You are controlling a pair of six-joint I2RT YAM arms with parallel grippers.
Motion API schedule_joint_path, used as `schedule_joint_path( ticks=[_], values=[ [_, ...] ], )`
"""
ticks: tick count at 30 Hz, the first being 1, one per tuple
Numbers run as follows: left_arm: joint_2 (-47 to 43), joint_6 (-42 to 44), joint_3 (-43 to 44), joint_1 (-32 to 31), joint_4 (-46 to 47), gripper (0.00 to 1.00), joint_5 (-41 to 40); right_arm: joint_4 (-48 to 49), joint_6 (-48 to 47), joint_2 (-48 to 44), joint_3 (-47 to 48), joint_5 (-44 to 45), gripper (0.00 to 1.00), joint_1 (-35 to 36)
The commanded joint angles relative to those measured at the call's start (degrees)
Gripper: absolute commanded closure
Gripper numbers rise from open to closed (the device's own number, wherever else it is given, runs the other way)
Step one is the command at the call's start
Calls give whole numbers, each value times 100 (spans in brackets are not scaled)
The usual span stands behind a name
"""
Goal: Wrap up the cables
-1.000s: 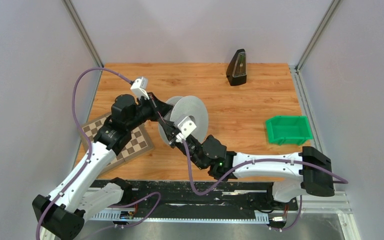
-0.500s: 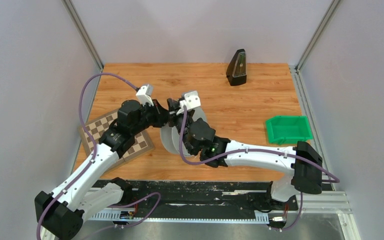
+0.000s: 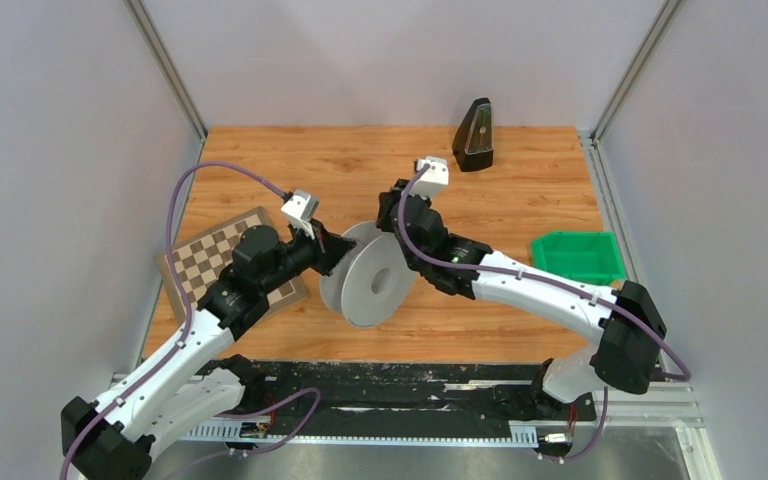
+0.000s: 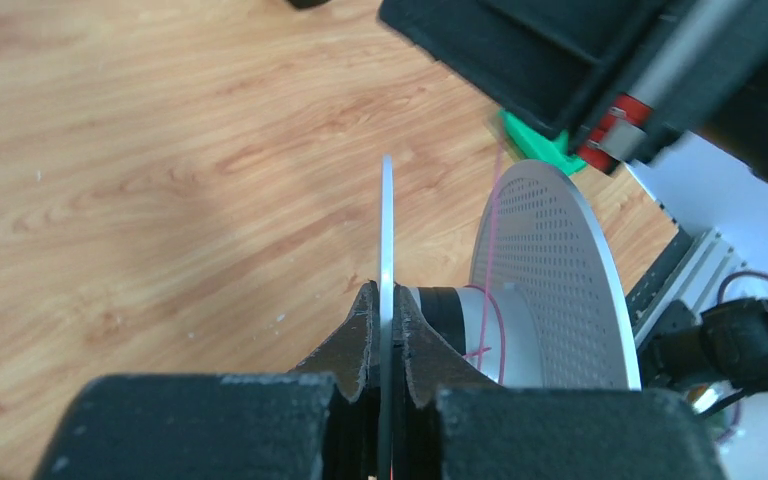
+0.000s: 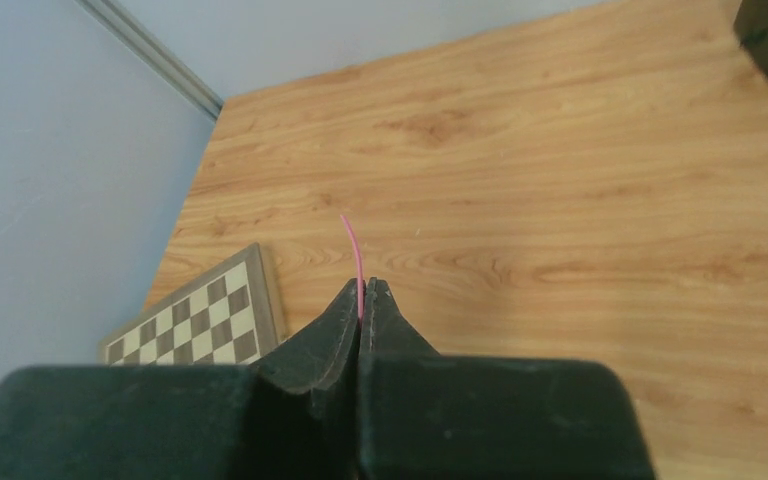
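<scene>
Now, spool: a grey spool (image 3: 368, 283) is held up in the air over the middle of the worktop (image 3: 520, 190), just right of the chessboard (image 3: 210, 255), with its round face turned toward the near right.
Left end effector: the left end effector (image 4: 385, 300) is pinched narrow on the thin rim of one flange (image 4: 386, 220), gripping the spool from its left side.
Right end effector: the right end effector (image 5: 362, 300) is pressed shut on the pink cable (image 5: 352, 250); it sits just beyond the far edge of the spool, above the worktop.
Cable: thin and pink. A short curved end sticks out past the right fingertips, and in the left wrist view a strand runs from the hub (image 4: 450, 315) up between the two flanges, with a little of it looped at the hub.
Other flange: perforated with small holes (image 4: 550, 280), upright and parallel to the gripped one.
Green bin: a green bin (image 3: 575, 258) sits at the right edge of the worktop, well apart from the spool.
Black wedge: a black wedge (image 3: 474, 135) stands at the far edge, right of centre.
</scene>
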Motion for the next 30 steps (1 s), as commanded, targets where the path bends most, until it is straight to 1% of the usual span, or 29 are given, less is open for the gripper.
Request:
schedule_joint_path(
  ticks=[1,7,11,14,16,21,26,30],
  values=[
    [-366,1090,-68,-295,1288,100,29,-1006,2068,-513,-272,-857,100,-224],
    [-174,2553,-49,-728,1749,100,-274,-1191,3897,-1036,-1027,-1780,100,-514],
    [-125,3534,-280,-1073,2245,100,-526,-1253,4609,-1493,-1480,-2229,100,-724],
    [-70,3922,-453,-1290,2561,100,-885,-1270,4887,-1811,-1732,-2625,100,-946],
    [27,4198,-493,-1416,2741,100,-1134,-1273,4901,-1929,-1791,-2853,100,-1080],
    [353,4792,-593,-1881,3366,100,-2056,-1320,5113,-1955,-1888,-3444,100,-1324],
    [755,5356,-762,-2198,3873,100,-2256,-1514,5354,-1708,-1877,-4239,100,-1718],
    [724,5516,-942,-2285,4185,100,-2201,-1700,5364,-1461,-1775,-4873,100,-2085]
  ],
)
